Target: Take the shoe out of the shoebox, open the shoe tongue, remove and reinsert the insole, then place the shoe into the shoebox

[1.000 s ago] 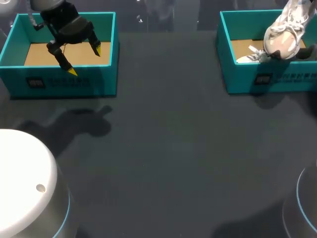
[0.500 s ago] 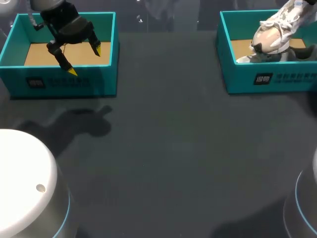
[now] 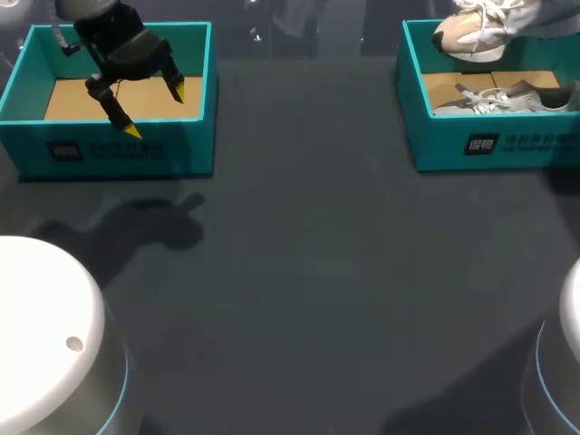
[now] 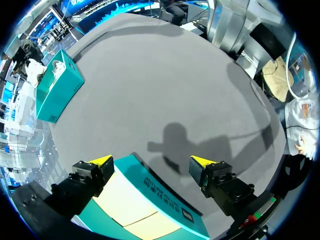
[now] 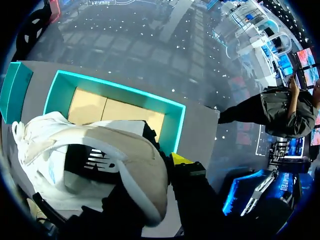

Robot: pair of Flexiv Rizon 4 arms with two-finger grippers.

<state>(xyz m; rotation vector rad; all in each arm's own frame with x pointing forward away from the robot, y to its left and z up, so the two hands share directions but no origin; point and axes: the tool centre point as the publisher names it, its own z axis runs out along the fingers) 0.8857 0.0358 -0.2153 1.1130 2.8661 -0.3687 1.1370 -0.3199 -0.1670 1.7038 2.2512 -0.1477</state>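
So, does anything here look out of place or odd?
Only mildly. One shoe hangs in the air above the right box, tilted, while a second shoe lies inside it. The left box holds nothing but its cardboard floor, with the open left claw above it.

Left box [image 3: 109, 149]: the front wall is carrying a small dark square mark with a line of dark print beside it, and the print is staying too small to read. In the left wrist view the same wall is showing a dark mark and print near its corner, also illegible.

Right box [image 3: 544, 149]: the front wall is showing a dark square mark followed by a row of pale characters, which are not resolving.

Shoe [image 5: 125, 150]: a dark patch with a white logo is showing on its side in the right wrist view.
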